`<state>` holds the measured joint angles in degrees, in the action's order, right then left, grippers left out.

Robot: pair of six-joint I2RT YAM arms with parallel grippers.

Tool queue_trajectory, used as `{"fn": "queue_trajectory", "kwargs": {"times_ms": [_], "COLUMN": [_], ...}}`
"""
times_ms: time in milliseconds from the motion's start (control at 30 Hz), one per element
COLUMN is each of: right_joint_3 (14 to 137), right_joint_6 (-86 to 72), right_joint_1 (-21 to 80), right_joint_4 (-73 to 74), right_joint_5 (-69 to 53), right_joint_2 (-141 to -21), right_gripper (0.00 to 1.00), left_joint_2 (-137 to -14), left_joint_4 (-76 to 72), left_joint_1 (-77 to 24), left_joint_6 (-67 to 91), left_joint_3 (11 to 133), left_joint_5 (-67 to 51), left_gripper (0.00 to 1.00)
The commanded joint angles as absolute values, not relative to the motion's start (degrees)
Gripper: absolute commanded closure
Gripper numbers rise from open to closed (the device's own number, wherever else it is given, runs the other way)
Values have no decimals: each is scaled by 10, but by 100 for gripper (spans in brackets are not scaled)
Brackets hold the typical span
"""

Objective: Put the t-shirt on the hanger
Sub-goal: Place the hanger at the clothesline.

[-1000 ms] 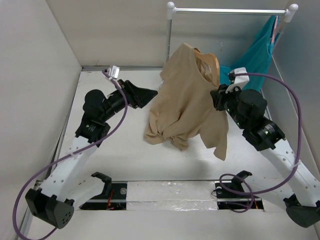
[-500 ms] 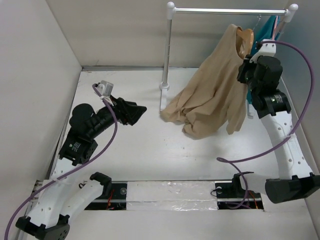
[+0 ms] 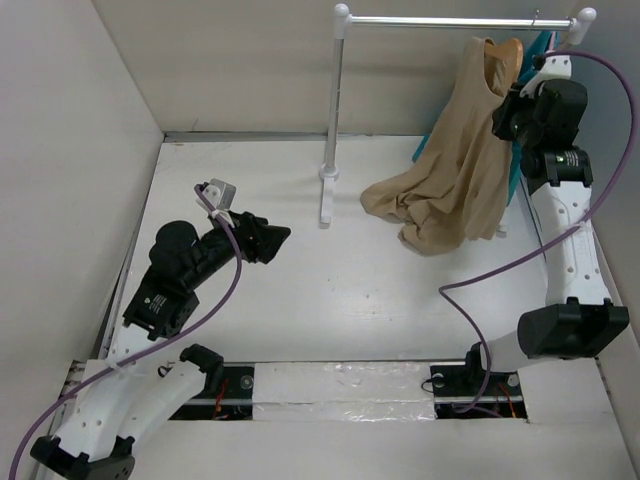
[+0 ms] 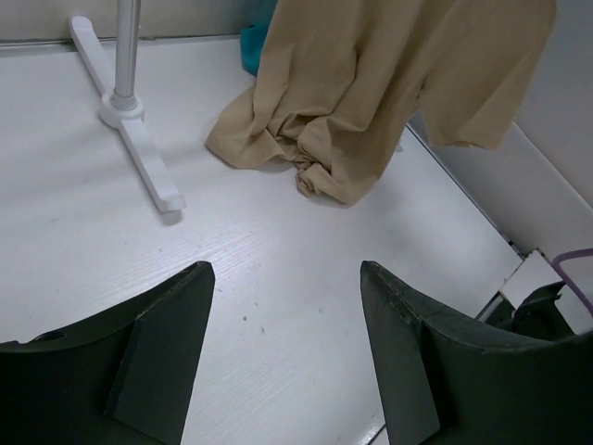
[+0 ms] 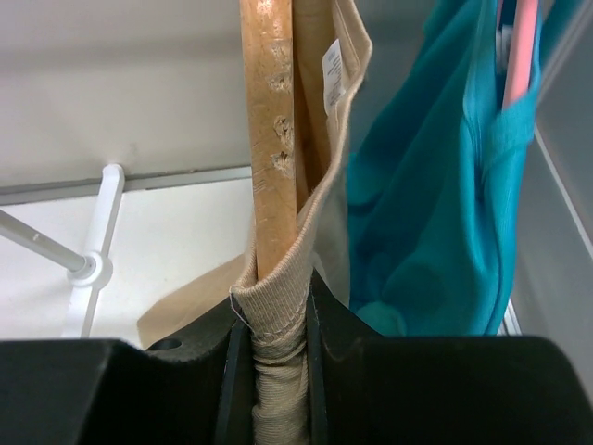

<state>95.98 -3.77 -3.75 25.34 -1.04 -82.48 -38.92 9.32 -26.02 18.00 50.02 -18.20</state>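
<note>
Most seems done: our right gripper (image 5: 269, 320) pinches the t-shirt (image 3: 455, 170) and hanger (image 5: 269, 139) together, far right. Meanwhile our left gripper (image 4: 283, 278) gapes empty; we judge only release is left.

plain tan t-shirt (image 3: 465, 170) hangs draped over the light wooden hanger (image 5: 269, 139), its lower end crumpled.

The t-shirt (image 3: 470, 150) hung on the hanger (image 3: 508, 58) at the right end of the rack rail (image 3: 450, 20). Its lower part lay on the table (image 3: 350, 300), right of the rack foot (image 3: 324, 197). Another garment (image 5: 426, 185) hung behind it.
</note>
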Motion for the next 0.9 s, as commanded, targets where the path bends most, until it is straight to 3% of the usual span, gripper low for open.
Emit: {"fn": "queue_trajectory", "kwargs": {"times_ms": [0, 500, 867], "right_joint_3": [1040, 1132, 1027], "right_joint_6": [-14, -24, -64], "right_joint_1": [-45, -50, -74], "right_joint_4": [202, 221, 158], "right_joint_5": [-34, -12, -5], "right_joint_2": [-827, -942, -933], "right_gripper": [100, 100, 100], "left_joint_2": [-389, -406, -419], "left_joint_4": [55, 55, 55], "left_joint_1": [-263, -268, -268], "left_joint_6": [163, 160, 159], "left_joint_3": [486, 487, 485], "left_joint_5": [-164, -147, -141], "left_gripper": [39, 39, 39]}}
